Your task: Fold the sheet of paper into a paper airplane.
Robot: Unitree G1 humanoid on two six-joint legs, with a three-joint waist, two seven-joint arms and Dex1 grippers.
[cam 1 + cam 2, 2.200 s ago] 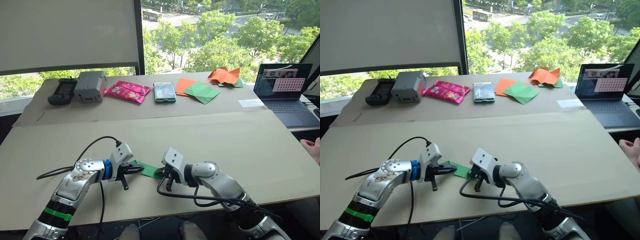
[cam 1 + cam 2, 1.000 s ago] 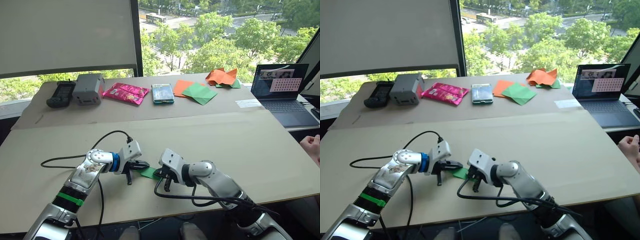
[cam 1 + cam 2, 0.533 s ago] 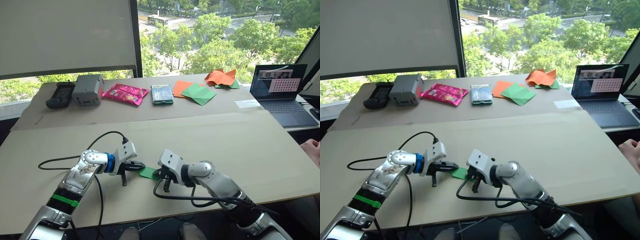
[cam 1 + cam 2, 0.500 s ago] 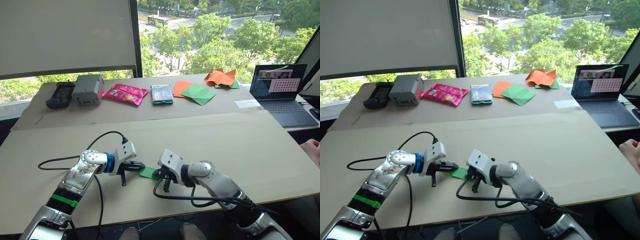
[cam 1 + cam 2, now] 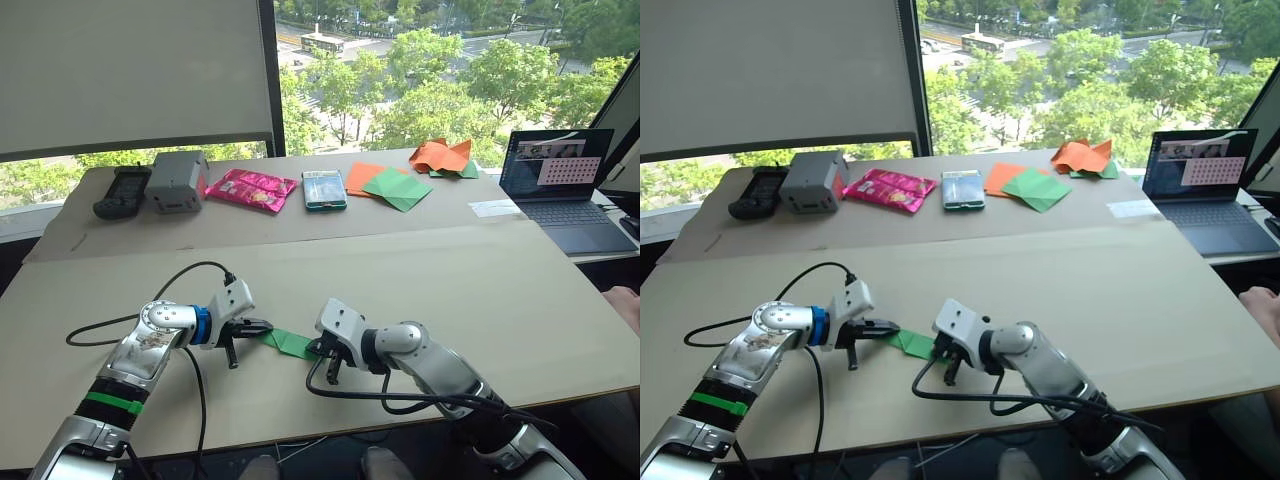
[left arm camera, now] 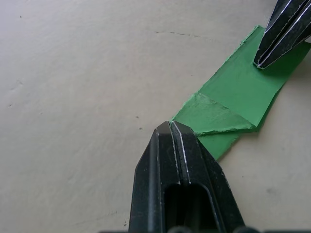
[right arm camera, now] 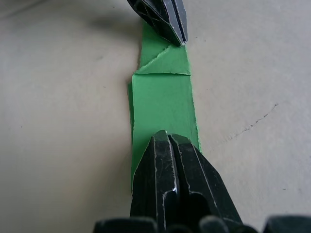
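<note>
The sheet of paper (image 5: 290,343) is bright green and folded into a narrow strip with a triangular flap (image 6: 214,116). It lies on the near table between both grippers. My left gripper (image 5: 264,328) is shut on the strip's left end (image 6: 171,125). My right gripper (image 5: 317,348) is shut on the opposite end (image 7: 167,135). In the right wrist view the strip (image 7: 163,104) runs straight from my fingers to the left gripper's tip (image 7: 181,40).
On the far table lie a black device (image 5: 120,187), a grey box (image 5: 178,177), a pink foil packet (image 5: 252,186), a small plastic box, orange and green sheets (image 5: 388,183) and crumpled orange paper (image 5: 445,154). A laptop (image 5: 560,185) stands at the right. A person's hand (image 5: 625,300) rests at the right edge.
My left gripper has drawn away to the left and the green strip now lies longer between the grippers. The right gripper has stayed put.
</note>
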